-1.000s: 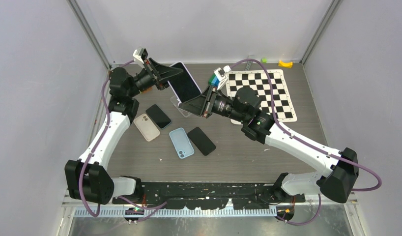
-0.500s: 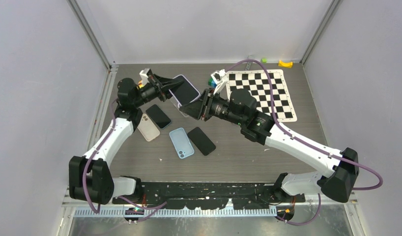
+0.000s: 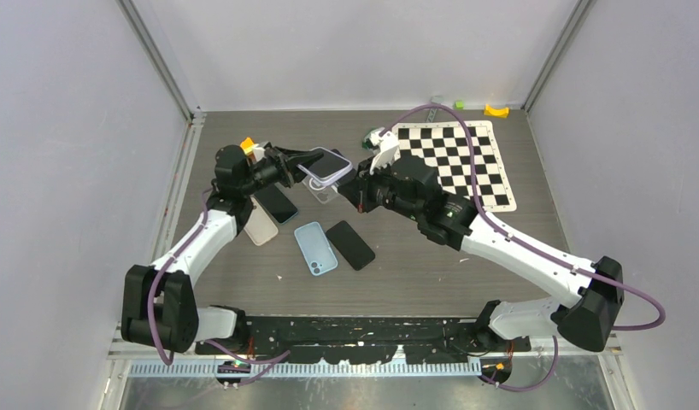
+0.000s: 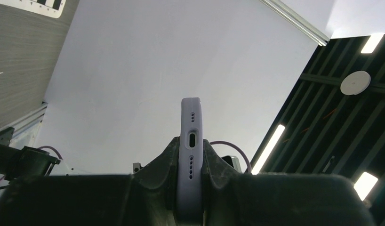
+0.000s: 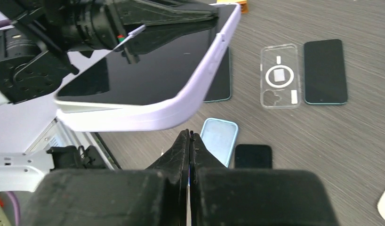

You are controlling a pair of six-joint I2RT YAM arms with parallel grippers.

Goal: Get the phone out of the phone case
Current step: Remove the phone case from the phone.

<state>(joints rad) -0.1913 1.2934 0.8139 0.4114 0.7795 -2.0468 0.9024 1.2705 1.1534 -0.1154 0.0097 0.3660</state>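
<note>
One lilac-cased phone juts rightward, screen up.

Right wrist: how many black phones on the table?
3 black phones: one right of the clear case, one left of it, one by the blue case. Others may be hidden.

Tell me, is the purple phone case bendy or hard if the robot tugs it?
Probably bendy: the lilac phone case has a matte, rounded rim, like silicone, so its edge should peel back. It likely grips well too, since the left pincer holds it up with a simple pinch. The glossy phone inside looks stiff and slippery.
</note>
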